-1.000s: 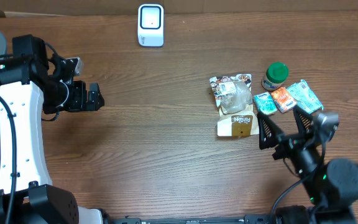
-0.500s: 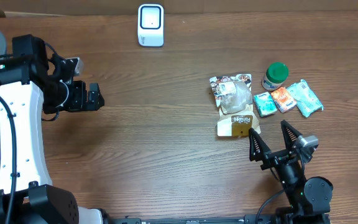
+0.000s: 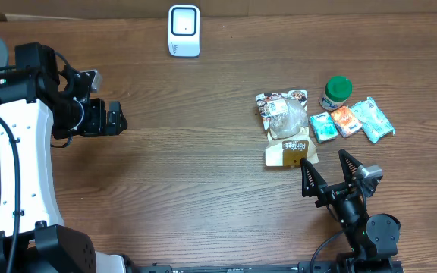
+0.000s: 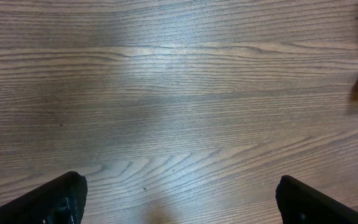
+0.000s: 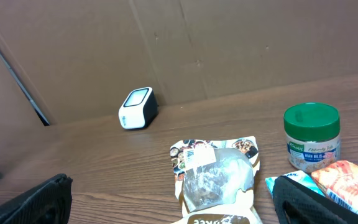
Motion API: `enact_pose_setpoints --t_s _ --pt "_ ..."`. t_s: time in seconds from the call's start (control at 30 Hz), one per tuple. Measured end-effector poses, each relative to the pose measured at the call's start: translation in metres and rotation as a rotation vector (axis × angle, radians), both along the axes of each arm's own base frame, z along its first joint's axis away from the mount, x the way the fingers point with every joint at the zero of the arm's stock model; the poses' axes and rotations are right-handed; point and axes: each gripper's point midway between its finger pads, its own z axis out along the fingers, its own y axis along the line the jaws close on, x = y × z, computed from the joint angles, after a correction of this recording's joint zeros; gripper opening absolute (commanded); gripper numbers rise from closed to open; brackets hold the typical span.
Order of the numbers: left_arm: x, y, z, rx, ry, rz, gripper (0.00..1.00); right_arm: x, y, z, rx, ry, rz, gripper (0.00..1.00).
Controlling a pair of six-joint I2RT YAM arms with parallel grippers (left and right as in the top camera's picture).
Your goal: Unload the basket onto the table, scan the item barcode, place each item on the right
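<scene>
Right hand [image 3: 328,171] backed toward 6 o'clock, open, empty; left hand [image 3: 118,117] open. Grip snack bag [image 3: 288,152] at your 11 o'clock squarely.

Clearance: open wood between scanner and packets.
The table [image 3: 203,152] lies bare from the scanner [image 3: 183,30] to the pouches [image 3: 283,114]; jar [image 3: 336,92] and sachets [image 3: 351,121] crowd close together at the right.

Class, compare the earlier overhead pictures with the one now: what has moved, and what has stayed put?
The right gripper drew back from the small packets toward its base, open and empty throughout. The left gripper, scanner, jar and snack bags stayed put.
</scene>
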Motion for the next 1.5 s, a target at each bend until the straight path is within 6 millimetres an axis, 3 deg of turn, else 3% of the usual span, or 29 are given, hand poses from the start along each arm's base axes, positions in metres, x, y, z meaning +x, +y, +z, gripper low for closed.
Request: enact_pose_setpoints --t_s 1.03,1.13,1.3,1.5 --pt "0.0 0.0 0.0 0.0 -0.001 0.0 0.99 0.0 0.0 0.0 0.0 0.0 0.0 1.0" --pt "0.008 0.002 0.002 0.008 -0.036 0.0 1.0 0.0 0.0 0.0 0.0 0.0 0.0 1.0" --pt "0.034 0.0 0.03 0.037 -0.241 -0.018 1.0 0.0 0.0 0.0 0.0 0.0 0.0 1.0" --pt "0.042 -0.028 0.1 0.083 -0.627 -0.104 0.99 0.0 0.0 0.0 0.0 0.0 0.0 1.0"
